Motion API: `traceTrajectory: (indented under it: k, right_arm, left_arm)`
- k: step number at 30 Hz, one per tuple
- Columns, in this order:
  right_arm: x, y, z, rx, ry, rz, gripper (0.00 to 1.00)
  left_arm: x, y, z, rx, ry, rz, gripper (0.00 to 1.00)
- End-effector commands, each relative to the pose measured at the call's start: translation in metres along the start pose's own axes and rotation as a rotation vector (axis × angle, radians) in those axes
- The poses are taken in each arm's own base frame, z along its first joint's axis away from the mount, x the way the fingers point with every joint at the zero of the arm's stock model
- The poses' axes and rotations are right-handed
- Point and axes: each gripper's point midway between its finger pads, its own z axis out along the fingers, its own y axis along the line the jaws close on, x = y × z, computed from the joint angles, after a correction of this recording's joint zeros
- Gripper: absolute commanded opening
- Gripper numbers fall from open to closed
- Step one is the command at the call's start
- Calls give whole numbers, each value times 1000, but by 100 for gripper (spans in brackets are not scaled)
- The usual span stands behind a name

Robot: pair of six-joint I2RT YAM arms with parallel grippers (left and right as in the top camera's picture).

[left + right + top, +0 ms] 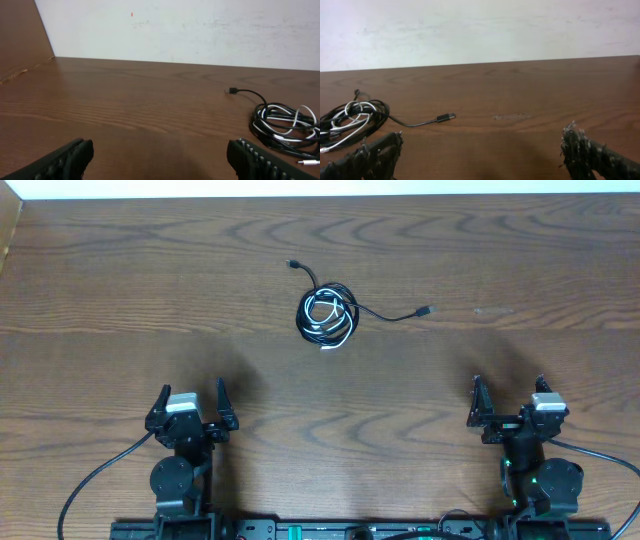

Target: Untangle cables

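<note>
The cables (328, 314) lie coiled together on the table's middle back: black cords with a thin white one wound in. One black plug end (424, 311) trails right, another (291, 263) trails up-left. The coil shows at the right in the left wrist view (285, 125) and at the left in the right wrist view (350, 119). My left gripper (191, 398) is open and empty near the front left. My right gripper (508, 390) is open and empty near the front right. Both are well short of the coil.
The wooden table (120, 290) ends at a white wall at the back (175, 30). A raised wooden edge (20, 45) stands at the far left. A faint scuff mark (510, 117) lies on the wood right of the plug.
</note>
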Motion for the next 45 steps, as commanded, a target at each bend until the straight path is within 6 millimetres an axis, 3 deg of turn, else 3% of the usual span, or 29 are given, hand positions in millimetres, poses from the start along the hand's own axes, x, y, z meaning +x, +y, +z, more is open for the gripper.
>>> traceTrajectory:
  k: [1, 8, 18, 30, 35, 40, 45]
  right_arm:
    - [2, 0, 0, 5, 5, -1, 99]
    - [4, -1, 0, 14, 14, -39, 99]
    - [-14, 10, -3, -43, -24, -106, 99]
    - [-48, 15, -2, -52, 15, -179, 99]
    - [-68, 19, 14, -67, 85, -191, 99]
    - [-88, 39, 44, -181, 179, -209, 99]
    - [-104, 61, 74, -312, 300, -177, 99]
  left_arm:
    - [18, 5, 1, -26, 63, 33, 91]
    - [22, 5, 1, -22, 79, 52, 91]
    - [10, -6, 2, 36, 111, -20, 92]
    - [-43, -17, 23, 85, 227, -27, 91]
    - [-63, -25, 36, 120, 361, -29, 94]
    - [-87, -30, 49, 137, 454, -36, 91]
    - [-110, -47, 63, 223, 536, -62, 91]
